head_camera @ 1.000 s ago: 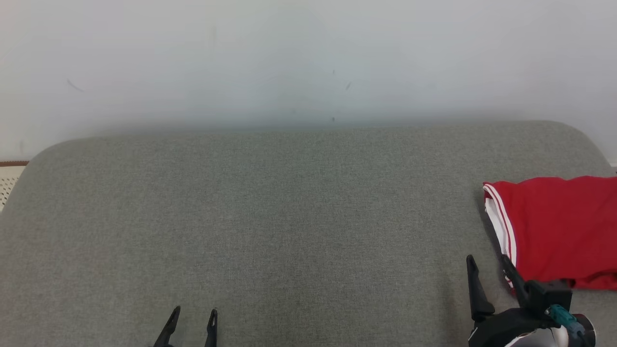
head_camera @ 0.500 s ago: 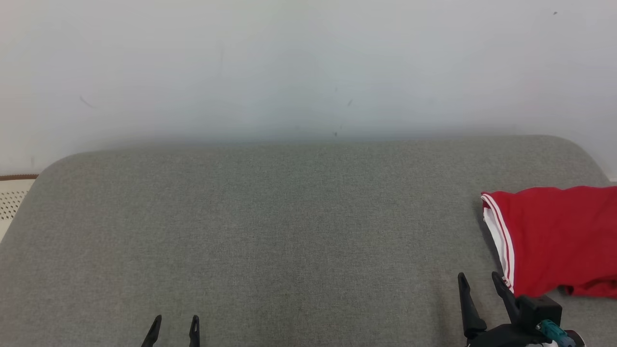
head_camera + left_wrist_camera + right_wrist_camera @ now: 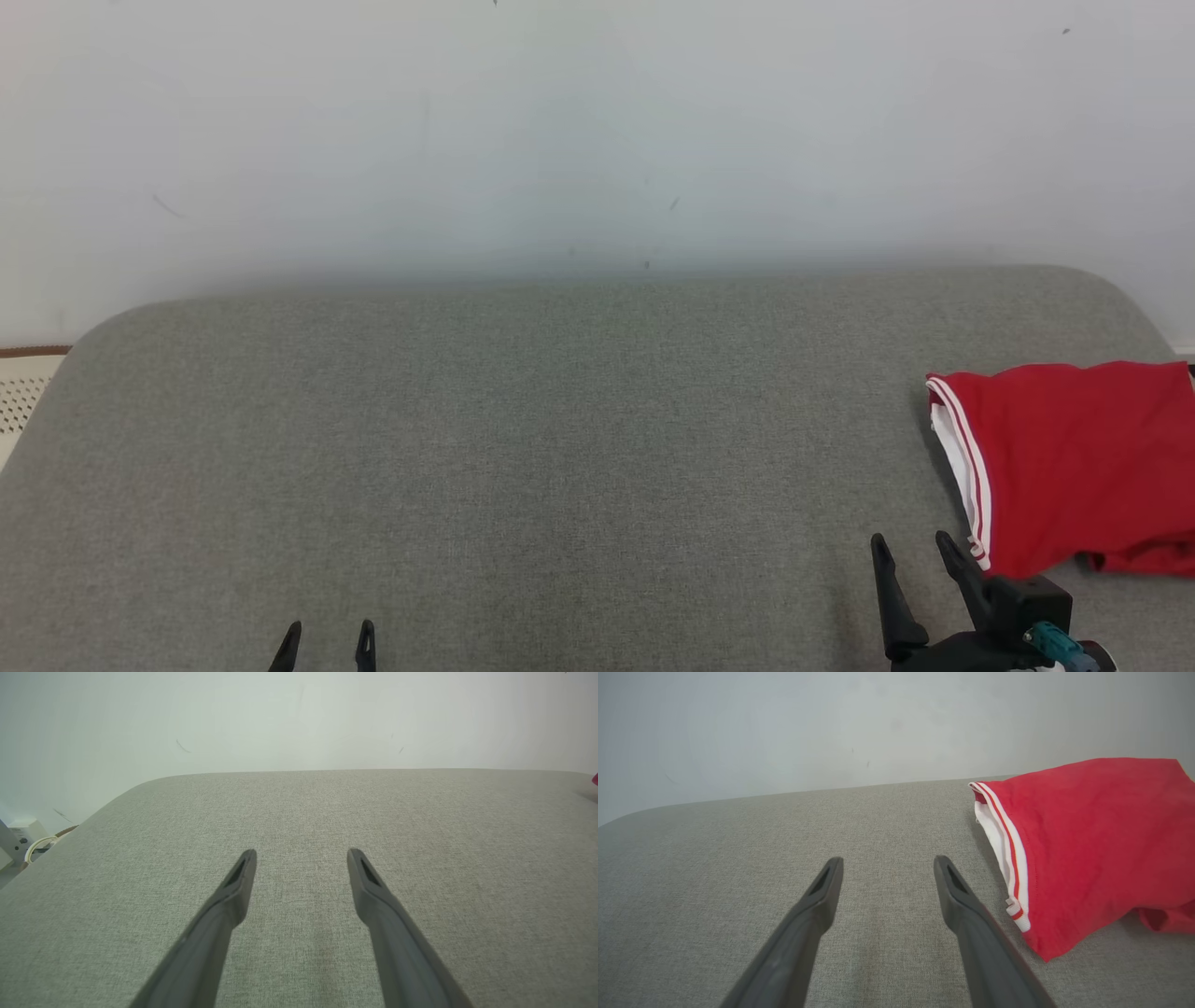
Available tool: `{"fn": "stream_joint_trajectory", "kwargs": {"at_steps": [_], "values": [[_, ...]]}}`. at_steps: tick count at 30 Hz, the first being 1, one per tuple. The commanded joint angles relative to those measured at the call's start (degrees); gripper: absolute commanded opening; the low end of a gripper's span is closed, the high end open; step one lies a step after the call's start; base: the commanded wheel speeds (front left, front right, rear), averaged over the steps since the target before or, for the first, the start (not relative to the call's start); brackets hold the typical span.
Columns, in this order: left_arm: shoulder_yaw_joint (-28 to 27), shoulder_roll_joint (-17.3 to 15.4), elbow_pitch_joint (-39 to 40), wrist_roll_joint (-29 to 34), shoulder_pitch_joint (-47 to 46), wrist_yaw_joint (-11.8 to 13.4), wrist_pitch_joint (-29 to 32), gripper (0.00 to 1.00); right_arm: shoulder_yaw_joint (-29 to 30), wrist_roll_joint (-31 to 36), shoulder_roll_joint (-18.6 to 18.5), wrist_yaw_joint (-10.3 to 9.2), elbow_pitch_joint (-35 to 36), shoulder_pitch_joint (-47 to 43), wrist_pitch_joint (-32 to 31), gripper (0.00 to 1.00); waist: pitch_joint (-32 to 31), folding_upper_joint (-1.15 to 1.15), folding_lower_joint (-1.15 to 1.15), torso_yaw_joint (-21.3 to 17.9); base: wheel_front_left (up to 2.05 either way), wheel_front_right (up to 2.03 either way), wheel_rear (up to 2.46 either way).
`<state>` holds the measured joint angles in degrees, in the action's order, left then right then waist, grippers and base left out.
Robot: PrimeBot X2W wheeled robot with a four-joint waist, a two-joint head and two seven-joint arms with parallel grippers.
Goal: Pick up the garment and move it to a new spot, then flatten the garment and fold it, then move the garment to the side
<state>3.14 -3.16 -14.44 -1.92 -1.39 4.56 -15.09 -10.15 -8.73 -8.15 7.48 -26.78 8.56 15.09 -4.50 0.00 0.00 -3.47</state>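
Garment (image 3: 1074, 467) was the last thing met, scanning from the left. The left jaws stood wide apart and empty over the grey padded surface (image 3: 560, 448), well apart from it. The right jaws, likewise spread and empty, hovered just beside the striped hem. The red cloth itself lay seemingly folded at the far right. A stray nudge from the nearer finger could drag that hem, undo the fold, or slide it off the side.

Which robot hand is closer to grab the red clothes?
The right one. The right gripper stands open just beside the striped edge of the red garment, while the left gripper, also open, sits far away across the grey cushion.
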Motion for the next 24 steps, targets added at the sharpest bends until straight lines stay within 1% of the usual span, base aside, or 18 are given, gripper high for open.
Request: {"fn": "stream_joint_trajectory", "kwargs": {"at_steps": [1,15,24], "values": [[-0.2,0.0,0.1,-0.1,0.5,-0.1,-0.1,1.0,-0.2,-0.2,0.1,0.0,-0.1,-0.9,0.0,1.0,0.0,0.0,0.0,-0.1,0.0,0.0,0.0],[-1.1,0.2,0.3,0.0,0.1,-0.4,0.0,1.0,-1.2,-0.5,-0.1,0.0,-0.7,-0.9,0.0,1.0,0.3,0.0,0.0,-0.2,0.0,0.0,0.0],[-1.1,0.2,0.3,0.0,0.2,-0.6,0.0,1.0,-0.7,-0.7,0.3,0.0,-0.4,-0.9,0.0,1.0,0.4,0.0,0.0,-0.2,0.0,0.0,0.0]]}}
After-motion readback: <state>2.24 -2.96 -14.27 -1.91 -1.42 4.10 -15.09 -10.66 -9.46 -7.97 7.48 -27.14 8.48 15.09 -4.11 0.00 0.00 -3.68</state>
